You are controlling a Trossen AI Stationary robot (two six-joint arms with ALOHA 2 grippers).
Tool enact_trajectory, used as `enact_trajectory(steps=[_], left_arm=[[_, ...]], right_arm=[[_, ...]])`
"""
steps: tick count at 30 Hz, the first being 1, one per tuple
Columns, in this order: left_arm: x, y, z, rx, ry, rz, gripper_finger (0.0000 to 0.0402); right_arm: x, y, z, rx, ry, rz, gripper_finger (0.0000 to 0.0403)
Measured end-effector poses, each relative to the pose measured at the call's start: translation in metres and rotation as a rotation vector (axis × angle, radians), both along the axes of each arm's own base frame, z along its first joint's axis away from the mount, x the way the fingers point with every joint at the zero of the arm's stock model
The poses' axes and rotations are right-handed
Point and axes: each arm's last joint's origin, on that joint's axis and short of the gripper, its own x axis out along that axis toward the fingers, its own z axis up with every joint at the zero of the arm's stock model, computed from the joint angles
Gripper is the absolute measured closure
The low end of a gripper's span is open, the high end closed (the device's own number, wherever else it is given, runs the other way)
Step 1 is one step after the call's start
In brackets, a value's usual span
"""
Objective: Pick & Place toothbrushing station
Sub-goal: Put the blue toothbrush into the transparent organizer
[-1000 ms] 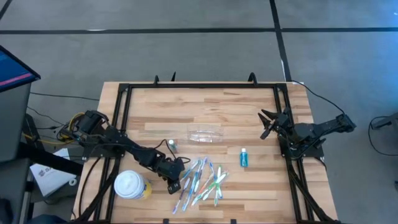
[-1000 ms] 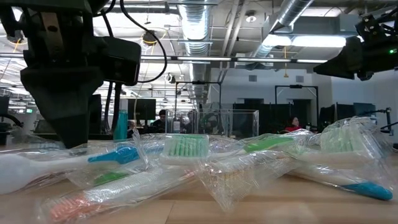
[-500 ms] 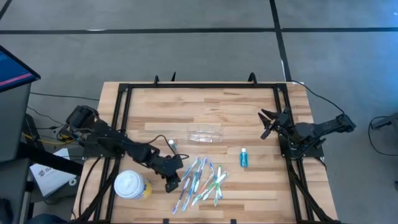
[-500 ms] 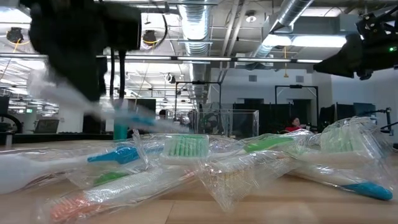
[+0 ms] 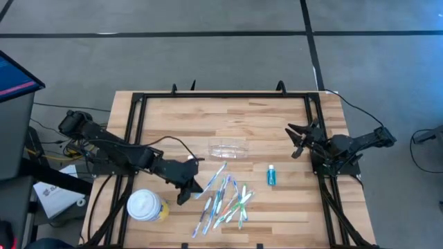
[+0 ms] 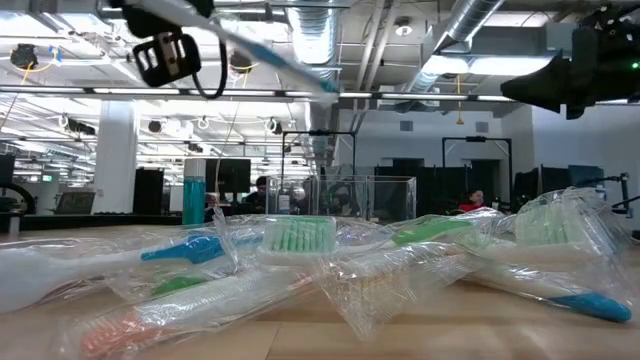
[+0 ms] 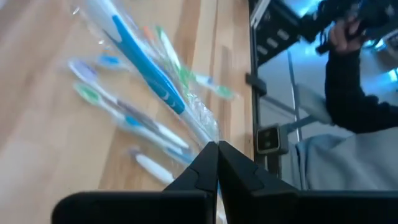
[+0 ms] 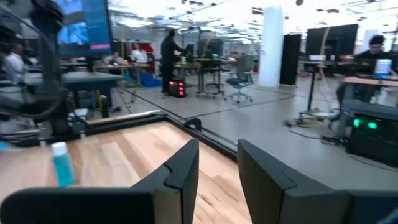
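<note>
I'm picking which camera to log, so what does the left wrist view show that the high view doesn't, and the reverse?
Only the left wrist view: the left gripper seen close, shut on the clear wrapper of a blue toothbrush, and a person's dark sleeve beyond the table edge.

Only the high view: the clear toothbrushing station, the white-lidded yellow cup, the small blue bottle and the right gripper, open, waiting at the right side.

Both: the pile of wrapped toothbrushes on the wooden table.

Even, bright overhead light falls on the wooden table [image 5: 228, 124], with soft shadows. Ceiling strip lights [image 6: 500, 66] glare behind. The lifted wrapped toothbrush [image 7: 146, 68] smears with motion blur; foreground wrappers [image 6: 380, 285] look soft.
</note>
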Motion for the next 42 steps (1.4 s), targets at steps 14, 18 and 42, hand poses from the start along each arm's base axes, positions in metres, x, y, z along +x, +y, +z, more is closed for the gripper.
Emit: enact_trajectory(steps=[14, 18, 42], left_arm=[[0.016, 0.054, 0.010, 0.056, -0.098, 0.064, 0.0401], [0.019, 0.063, 0.013, 0.057, -0.138, 0.062, 0.0401], [0.026, 0.107, 0.025, 0.018, -0.272, 0.096, 0.0401]], right_arm=[[0.011, 0.007, 0.015, -0.161, -0.034, 0.112, 0.0302], [0.022, 0.012, 0.023, -0.195, 0.031, 0.131, 0.0302], [0.159, 0.053, 0.077, -0.535, 0.498, 0.115, 0.0302]])
